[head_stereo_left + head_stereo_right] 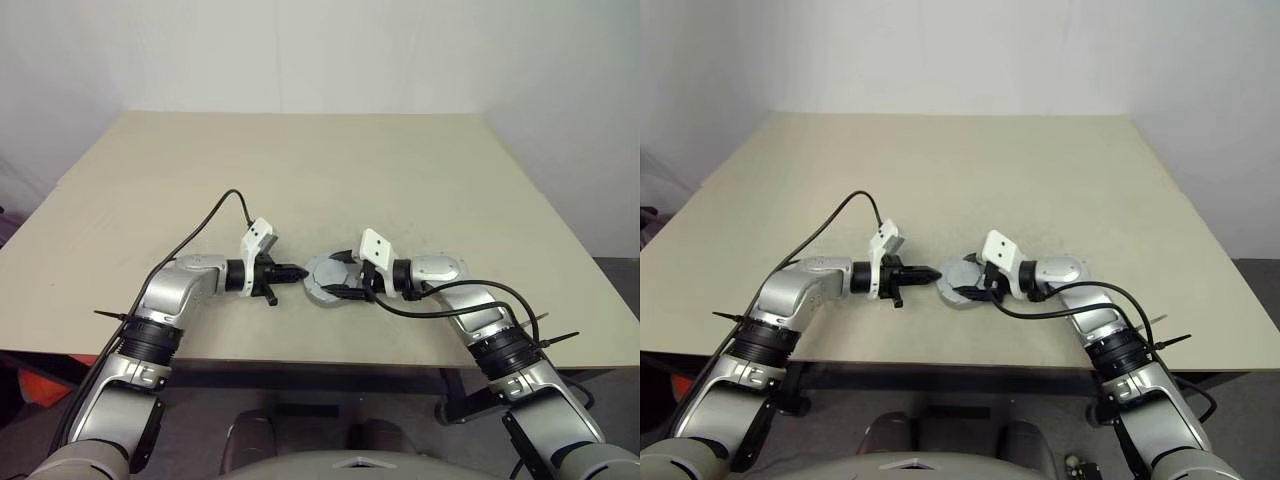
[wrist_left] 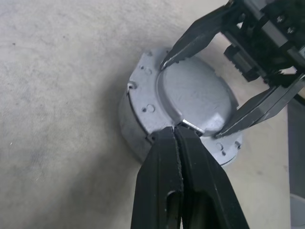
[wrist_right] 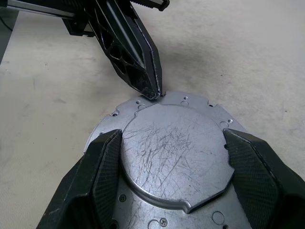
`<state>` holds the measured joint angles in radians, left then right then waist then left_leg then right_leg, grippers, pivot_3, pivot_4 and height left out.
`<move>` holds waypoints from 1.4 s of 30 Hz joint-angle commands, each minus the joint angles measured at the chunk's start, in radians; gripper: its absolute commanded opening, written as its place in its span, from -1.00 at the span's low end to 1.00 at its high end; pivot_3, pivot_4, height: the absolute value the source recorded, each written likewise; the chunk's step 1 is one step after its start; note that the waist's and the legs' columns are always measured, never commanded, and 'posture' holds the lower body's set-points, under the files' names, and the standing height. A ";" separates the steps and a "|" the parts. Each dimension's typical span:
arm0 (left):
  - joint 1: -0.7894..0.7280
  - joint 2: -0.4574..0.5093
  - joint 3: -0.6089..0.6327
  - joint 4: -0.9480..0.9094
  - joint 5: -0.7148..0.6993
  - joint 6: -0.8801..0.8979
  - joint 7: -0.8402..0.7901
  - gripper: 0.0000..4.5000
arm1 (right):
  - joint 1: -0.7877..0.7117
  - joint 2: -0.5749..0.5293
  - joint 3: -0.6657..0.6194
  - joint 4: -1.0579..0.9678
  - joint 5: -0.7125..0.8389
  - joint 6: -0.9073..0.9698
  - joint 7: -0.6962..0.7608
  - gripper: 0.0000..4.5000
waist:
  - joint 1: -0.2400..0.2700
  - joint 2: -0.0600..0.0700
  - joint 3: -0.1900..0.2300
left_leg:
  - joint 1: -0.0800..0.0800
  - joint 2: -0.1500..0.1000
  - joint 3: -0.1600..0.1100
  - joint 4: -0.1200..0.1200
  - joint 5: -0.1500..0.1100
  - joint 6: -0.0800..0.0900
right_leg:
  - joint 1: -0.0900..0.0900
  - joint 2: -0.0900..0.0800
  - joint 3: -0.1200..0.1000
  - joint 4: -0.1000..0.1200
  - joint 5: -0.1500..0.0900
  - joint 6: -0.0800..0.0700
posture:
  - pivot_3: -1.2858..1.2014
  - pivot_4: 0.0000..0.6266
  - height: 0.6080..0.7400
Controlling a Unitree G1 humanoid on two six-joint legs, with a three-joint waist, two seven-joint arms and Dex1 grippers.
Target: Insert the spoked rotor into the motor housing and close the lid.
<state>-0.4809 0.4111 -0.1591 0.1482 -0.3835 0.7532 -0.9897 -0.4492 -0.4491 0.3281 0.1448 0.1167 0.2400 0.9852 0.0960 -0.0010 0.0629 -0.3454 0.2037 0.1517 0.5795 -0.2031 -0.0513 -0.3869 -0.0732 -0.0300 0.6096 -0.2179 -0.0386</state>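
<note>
My left fingers [image 2: 177, 138] are pressed together with nothing between them, their joined tips resting against the rim of the raised round boss on the lid [image 2: 193, 93]. My right fingers [image 3: 169, 157] stand wide, one pad on each side of that same boss, clasping it across its width; the scratched dull-grey face lies between them. The lid sits flat on top of the motor housing [image 2: 131, 131], whose plain grey side wall shows below the lid's notched, hole-dotted flange. The windings and the rotor are covered, so I cannot tell what lies inside.

Seen from the head, the closed assembly [image 1: 325, 277] rests on the surface [image 1: 300, 160] near its front edge, between my two hands, the left fingers [image 1: 296, 272] reaching in from one side and the right fingers [image 1: 345, 278] from the other. The two sets of fingers meet over the lid without touching each other.

Around the housing the beige surface is bare: open room extends toward the far edge and both side edges, while the front edge lies close behind my wrists. A black cable [image 1: 215, 210] arcs above the left forearm, another [image 1: 450, 300] loops beside the right.
</note>
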 commanded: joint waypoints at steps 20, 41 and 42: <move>0.010 0.007 -0.019 -0.053 0.003 0.004 0.012 -1.00 | -0.011 -0.021 -0.078 -0.136 0.069 0.107 -0.004 0.99 | 0.000 0.000 0.000 | 0.000 0.000 0.000 0.000 0.000 -0.001 | -0.002 0.000 0.000 0.000 0.000 0.000 | 0.03 -1.00 1.00; -0.011 -0.002 -0.029 -0.016 0.010 -0.017 0.006 -1.00 | -0.032 0.032 -0.507 -0.234 0.513 1.017 -0.364 0.99 | 0.003 0.001 0.000 | -0.001 0.000 0.000 -0.001 0.002 -0.003 | -0.003 0.000 0.000 0.000 0.000 0.000 | 0.03 -1.00 1.00; -0.011 -0.002 -0.028 -0.014 0.011 -0.019 0.006 -1.00 | -0.023 0.033 -0.527 -0.236 0.531 1.066 -0.373 0.99 | 0.003 0.001 0.000 | -0.001 0.000 0.000 -0.001 0.002 -0.003 | -0.003 0.000 0.000 0.000 0.000 0.000 | 0.03 -1.00 1.00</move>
<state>-0.4781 0.4067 -0.1836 0.1316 -0.3787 0.7426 -0.9841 -0.4683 -0.4209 -0.1517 -0.0780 0.5988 1.2317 0.6353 0.0994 -0.0003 0.0628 -0.3460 0.2032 0.1514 0.5780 -0.2011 -0.0546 -0.3901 -0.0730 -0.0299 0.6094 -0.2178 -0.0384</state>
